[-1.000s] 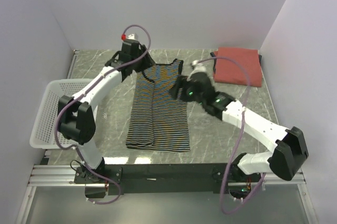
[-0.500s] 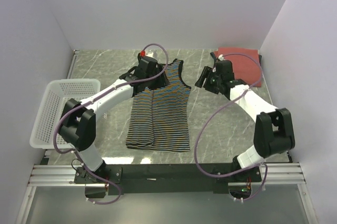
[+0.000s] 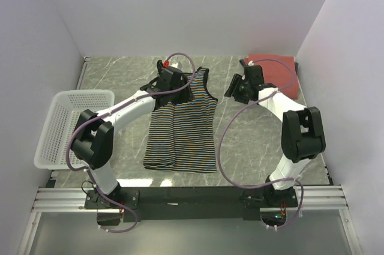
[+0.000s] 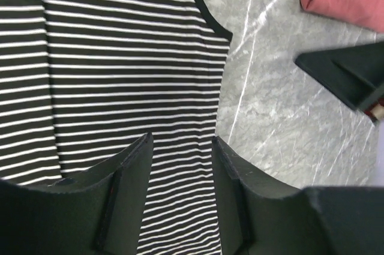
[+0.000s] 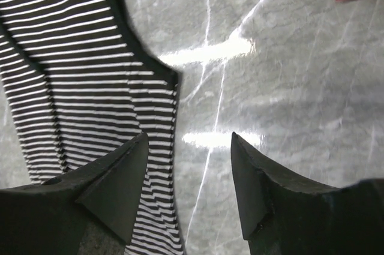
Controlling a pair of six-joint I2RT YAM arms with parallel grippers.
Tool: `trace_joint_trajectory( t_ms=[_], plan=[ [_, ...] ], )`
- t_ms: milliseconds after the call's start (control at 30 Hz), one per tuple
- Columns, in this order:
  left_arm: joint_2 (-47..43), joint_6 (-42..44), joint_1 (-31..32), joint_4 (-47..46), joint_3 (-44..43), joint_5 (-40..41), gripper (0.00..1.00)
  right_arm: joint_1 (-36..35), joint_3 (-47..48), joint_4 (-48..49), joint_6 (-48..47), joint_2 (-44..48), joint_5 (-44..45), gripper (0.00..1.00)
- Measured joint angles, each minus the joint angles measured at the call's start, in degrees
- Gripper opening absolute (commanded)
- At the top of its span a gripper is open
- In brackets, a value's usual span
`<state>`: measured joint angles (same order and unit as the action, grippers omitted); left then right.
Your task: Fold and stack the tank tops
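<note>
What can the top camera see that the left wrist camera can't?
Only the top camera: the white basket, and the striped top all the way from straps to hem. Only the left wrist camera: a close-up of the left end effector, open, with nothing between its fingers, just above the stripes. Both: the striped top, the red top and the grey table.
</note>
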<state>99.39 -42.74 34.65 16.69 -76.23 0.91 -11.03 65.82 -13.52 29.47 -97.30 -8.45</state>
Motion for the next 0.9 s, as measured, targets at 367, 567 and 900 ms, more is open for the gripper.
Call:
trace_joint_trajectory(
  t_ms=[367,567,900],
  plan=[
    [-2.01,-2.82,9.60,-3.39,12.41,0.04,0.45,-0.55,6.03,0.17,0.02,-11.72,-2.32,0.59],
    [-4.48,-6.27,17.00,-5.51,18.82,0.79,0.45,-2.45,9.33,0.20,0.04,-16.57,-2.60,0.58],
    [-4.52,-11.28,30.47,-7.61,19.63,4.85,0.45,-4.81,11.50,1.16,0.98,-19.54,-2.49,0.25]
  ],
)
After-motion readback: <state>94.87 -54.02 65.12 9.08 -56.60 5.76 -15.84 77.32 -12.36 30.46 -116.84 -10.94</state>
